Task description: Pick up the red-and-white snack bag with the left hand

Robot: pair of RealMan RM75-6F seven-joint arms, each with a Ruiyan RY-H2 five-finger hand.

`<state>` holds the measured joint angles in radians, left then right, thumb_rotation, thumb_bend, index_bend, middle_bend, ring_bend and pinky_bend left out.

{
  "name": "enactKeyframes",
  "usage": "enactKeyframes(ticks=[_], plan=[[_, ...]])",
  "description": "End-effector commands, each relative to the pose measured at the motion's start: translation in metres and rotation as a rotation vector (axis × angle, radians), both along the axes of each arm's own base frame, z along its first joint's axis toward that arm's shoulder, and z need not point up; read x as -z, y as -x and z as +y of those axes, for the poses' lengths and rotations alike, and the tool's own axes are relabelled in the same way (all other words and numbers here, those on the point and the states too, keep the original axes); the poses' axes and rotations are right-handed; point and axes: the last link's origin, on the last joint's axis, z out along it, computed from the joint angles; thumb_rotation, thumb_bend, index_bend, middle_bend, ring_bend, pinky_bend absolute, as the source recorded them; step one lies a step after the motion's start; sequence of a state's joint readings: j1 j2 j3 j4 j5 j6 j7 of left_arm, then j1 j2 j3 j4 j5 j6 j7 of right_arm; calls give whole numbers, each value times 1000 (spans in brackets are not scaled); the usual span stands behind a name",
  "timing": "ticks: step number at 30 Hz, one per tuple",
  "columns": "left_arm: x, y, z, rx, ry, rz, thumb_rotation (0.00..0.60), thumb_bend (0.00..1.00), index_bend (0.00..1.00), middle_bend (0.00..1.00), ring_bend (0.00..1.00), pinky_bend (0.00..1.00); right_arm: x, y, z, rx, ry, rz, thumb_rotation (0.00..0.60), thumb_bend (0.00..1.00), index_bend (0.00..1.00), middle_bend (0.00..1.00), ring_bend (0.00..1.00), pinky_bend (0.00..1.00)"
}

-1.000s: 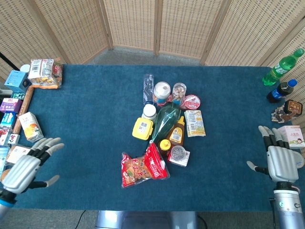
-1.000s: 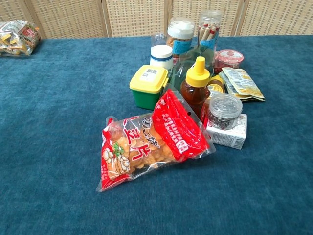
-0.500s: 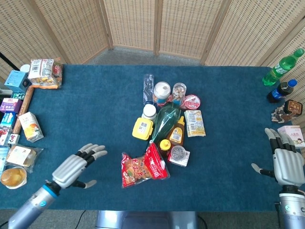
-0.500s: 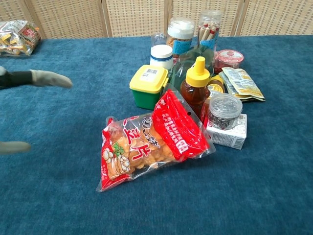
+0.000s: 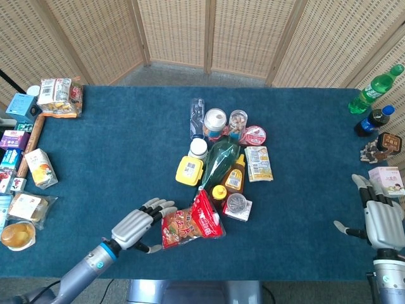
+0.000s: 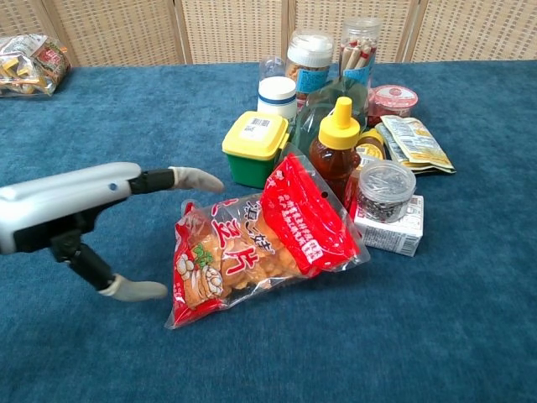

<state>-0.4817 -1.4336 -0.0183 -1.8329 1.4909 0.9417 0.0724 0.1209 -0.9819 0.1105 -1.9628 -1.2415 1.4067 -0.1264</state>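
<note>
The red-and-white snack bag lies on the blue table, just in front of the cluster of jars and bottles. My left hand hovers at the bag's left end with its fingers spread apart, its fingertips just short of the bag's upper left corner and its thumb low by the near corner. It holds nothing. At the table's right edge my right hand is open and empty, far from the bag.
Behind the bag stand a yellow-lidded green box, a honey bottle, a green bottle, jars and a small carton. Snack boxes line the left edge; soda bottles stand at the far right.
My left hand has swept right from the table's left edge to the bag's left end, fingers still spread. My right hand has drifted slightly back toward the table's near edge.
</note>
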Motion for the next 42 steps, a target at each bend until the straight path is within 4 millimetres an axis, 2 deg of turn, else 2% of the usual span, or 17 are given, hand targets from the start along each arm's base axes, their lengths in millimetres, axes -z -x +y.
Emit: enactKeyframes(ticks=[1, 3, 6, 9, 11, 13, 15, 23, 30, 36, 42], plan=[[18, -11, 7, 6, -40, -10, 600, 276, 146, 42, 0, 0, -2, 1, 3, -2, -11, -17, 600, 0, 0, 91, 0, 0], [27, -17, 7, 6, -56, -27, 600, 277, 221, 88, 17, 0, -3, 2, 5, -3, -10, -24, 600, 0, 0, 92, 0, 0], [38, -24, 7, 11, -72, -30, 600, 278, 376, 271, 196, 73, -4, 2, 7, -10, -11, -45, 600, 0, 0, 91, 0, 0], [47, -32, 6, 35, -81, -24, 600, 291, 501, 391, 360, 319, -5, 2, 9, -18, -13, -71, 600, 0, 0, 93, 0, 0], [49, -36, 6, 46, -103, -26, 600, 337, 611, 492, 502, 504, -6, 3, 11, -21, -13, -77, 600, 0, 0, 95, 0, 0], [47, -39, 7, 38, -128, -46, 600, 379, 682, 586, 587, 594, -8, 3, 12, -25, -8, -79, 598, 0, 0, 97, 0, 0], [41, -38, 8, 11, -141, -79, 600, 405, 724, 639, 627, 634, -9, 4, 14, -25, -4, -85, 598, 0, 0, 98, 0, 0], [6, -19, 18, -88, -161, -159, 600, 425, 745, 679, 665, 678, -9, 6, 14, -22, -1, -99, 600, 0, 0, 99, 0, 0], [-52, -3, 26, -131, -263, -277, 600, 423, 736, 674, 663, 677, -1, 3, 9, -35, -28, -98, 600, 0, 0, 99, 0, 0], [-103, 2, 27, -143, -376, -413, 600, 421, 734, 673, 663, 665, 5, 1, 5, -37, -40, -102, 600, 0, 0, 99, 0, 0], [-137, -2, 30, -138, -440, -519, 600, 422, 733, 673, 663, 659, 10, 1, 3, -39, -51, -110, 600, 0, 0, 99, 0, 0]])
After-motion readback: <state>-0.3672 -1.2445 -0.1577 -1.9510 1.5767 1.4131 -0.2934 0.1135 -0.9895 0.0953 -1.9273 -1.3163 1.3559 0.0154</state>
